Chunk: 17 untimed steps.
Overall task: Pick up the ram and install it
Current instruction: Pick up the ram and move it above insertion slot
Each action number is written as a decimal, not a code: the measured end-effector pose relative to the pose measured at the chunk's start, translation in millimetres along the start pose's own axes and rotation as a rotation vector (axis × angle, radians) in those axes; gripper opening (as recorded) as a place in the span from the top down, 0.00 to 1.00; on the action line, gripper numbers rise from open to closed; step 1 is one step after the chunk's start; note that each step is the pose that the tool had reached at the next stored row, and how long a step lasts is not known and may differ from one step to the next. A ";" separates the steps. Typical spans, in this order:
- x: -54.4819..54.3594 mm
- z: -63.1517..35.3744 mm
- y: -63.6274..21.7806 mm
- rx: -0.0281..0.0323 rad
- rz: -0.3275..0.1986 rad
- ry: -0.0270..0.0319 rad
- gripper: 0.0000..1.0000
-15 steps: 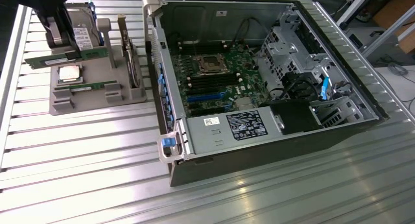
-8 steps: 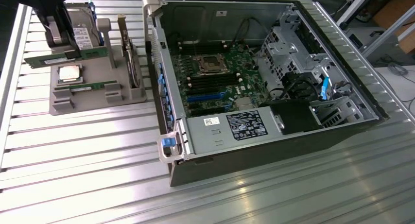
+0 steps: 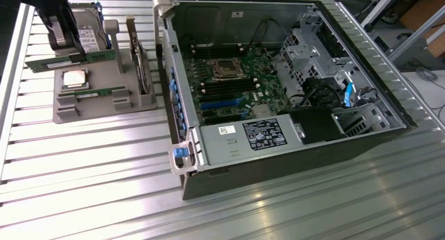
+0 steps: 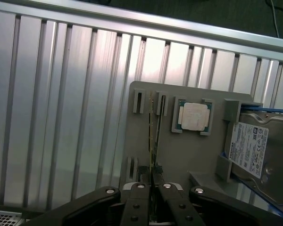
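Plainly, the ram [image 3: 45, 63] is pinched near its middle by the black fingers [image 4: 137, 201], which are closed on its thin edge from above. The green stick lies level and lengthwise in their grip, over the far part of the grey holder [image 3: 90, 111], at the exterior view's upper left. In the wrist view it runs edge-on away from the fingertips, just beside the square silver processor [image 3: 74, 79] seated in its pocket. A second stick [image 3: 94, 93] of the same kind rests in its slot along the holder's near side, on the other side of the processor. The hard drive [image 3: 89, 34] with its white label stands at the holder's far end. To the exterior view's right, well apart from the holder, the open computer case [image 3: 278, 164] lies on the ribbed metal worktop [image 3: 83, 177], its green motherboard [image 3: 230, 89] exposed.
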<state>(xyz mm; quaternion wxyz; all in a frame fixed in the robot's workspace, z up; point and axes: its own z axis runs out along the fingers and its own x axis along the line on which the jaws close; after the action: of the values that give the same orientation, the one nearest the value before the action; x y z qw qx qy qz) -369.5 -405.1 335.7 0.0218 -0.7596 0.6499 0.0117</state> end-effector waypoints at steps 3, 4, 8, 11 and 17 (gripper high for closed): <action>0.0 -1.4 0.0 0.0001 0.000 -0.0001 0.87; 0.0 -1.8 0.0 0.0002 0.000 -0.0001 0.87; 0.2 -3.1 0.0 0.0002 0.000 -0.0001 0.87; 1.0 -3.7 0.1 0.0001 0.000 -0.0001 0.87; 2.2 -4.4 0.3 0.0001 0.000 -0.0001 0.87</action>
<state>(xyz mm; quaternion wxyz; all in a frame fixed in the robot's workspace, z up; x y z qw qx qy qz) -369.5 -407.5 339.9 0.0219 -0.7596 0.6499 0.0117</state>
